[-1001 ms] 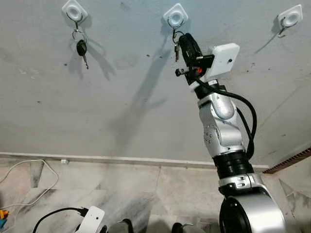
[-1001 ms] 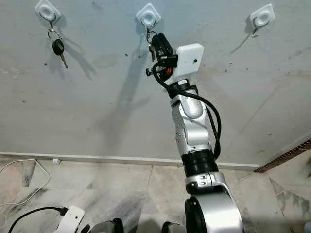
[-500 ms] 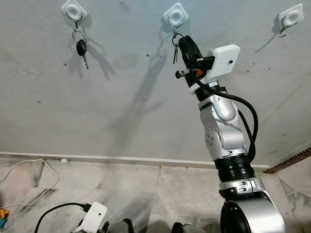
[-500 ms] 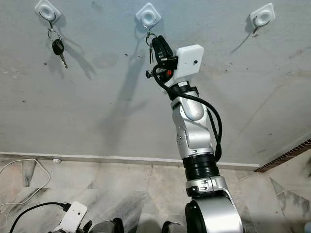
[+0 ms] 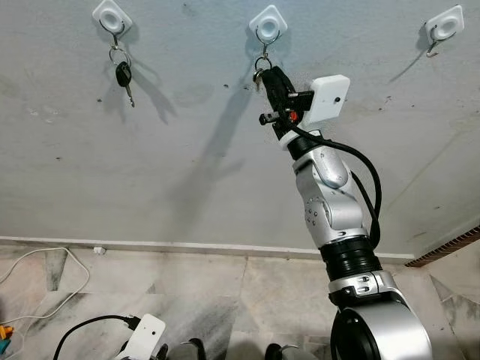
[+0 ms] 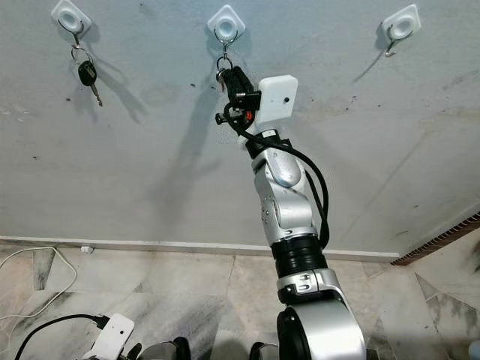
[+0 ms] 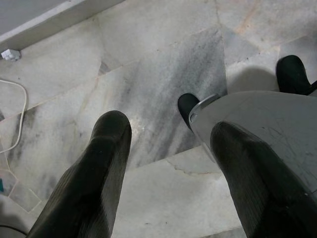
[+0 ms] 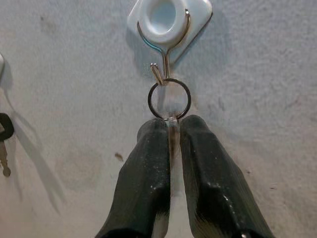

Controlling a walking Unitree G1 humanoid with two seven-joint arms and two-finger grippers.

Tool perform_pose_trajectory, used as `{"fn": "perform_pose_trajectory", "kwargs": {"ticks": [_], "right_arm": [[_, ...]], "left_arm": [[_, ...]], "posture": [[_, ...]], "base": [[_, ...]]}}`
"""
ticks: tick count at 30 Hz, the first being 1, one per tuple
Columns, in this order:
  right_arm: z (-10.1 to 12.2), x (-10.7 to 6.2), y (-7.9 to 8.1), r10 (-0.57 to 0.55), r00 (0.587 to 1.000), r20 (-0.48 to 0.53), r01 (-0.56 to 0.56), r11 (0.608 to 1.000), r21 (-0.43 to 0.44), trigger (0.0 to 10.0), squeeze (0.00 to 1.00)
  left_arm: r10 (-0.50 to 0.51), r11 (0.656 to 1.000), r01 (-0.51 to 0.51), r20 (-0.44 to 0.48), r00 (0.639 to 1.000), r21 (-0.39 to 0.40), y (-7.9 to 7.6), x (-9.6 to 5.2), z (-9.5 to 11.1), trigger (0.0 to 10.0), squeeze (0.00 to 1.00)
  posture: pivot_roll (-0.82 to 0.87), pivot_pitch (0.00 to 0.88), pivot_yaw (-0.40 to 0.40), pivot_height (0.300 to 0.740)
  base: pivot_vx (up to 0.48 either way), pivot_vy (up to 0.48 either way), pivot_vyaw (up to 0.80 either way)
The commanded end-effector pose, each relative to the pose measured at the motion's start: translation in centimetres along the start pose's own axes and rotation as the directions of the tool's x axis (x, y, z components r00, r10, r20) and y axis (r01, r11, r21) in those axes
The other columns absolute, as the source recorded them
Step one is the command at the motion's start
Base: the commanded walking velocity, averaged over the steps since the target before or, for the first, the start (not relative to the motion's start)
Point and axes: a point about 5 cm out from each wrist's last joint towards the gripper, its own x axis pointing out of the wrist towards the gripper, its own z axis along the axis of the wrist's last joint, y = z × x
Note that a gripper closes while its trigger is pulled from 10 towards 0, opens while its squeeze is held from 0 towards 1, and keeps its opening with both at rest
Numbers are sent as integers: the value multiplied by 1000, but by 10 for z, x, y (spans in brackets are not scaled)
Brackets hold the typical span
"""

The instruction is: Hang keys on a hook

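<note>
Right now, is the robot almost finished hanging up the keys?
Almost. One set of keys already hangs on the left hook. In the right wrist view, the key ring is looped over the middle hook, but the right hand is shut on the key below it. It has yet to let go and pull away. The left hand hangs open over the floor.

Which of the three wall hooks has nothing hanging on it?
The rightmost hook is bare. The leftmost hook carries a black-headed key, and the middle hook holds the key ring pinched by the right gripper.
</note>
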Motion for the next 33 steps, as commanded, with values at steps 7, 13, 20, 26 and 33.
{"fn": "perform_pose_trajectory", "kwargs": {"ticks": [7, 13, 20, 26, 33], "right_arm": [[0, -3, -1, 7, 1000, 4, -7, 999, -42, 10000, 1000], [1, -14, -9, -12, 1000, 7, 12, 995, -95, 10000, 1000], [-2, -35, -21, -46, 999, -17, 43, 990, -133, 10000, 1000], [2, -61, -33, -105, 994, -41, 96, 978, -183, 10000, 1000], [2, -83, -42, -151, 985, -79, 129, 965, -229, 10000, 1000]], "left_arm": [[-21, 1000, 21, -56, 998, -4, -7, -3, -14, 10000, 0], [-14, 1000, 14, -45, 999, -8, -6, -1, -8, 10000, 0], [-2, 1000, 1, -43, 999, -26, -5, -1, -7, 10000, 0], [43, 994, -42, 13, 999, -102, 1, 0, 0, 10000, 0], [90, 981, -51, 208, 974, -188, 5, 6, 39, 10000, 0]], "posture": [[142, 187, 35, 740], [126, 168, 24, 740], [99, 149, 18, 740], [49, 122, 11, 740], [38, 107, -3, 740]], "base": [[0, 0, 0], [0, 0, 0], [0, 0, 0], [0, 0, 0], [0, 0, 0]]}}
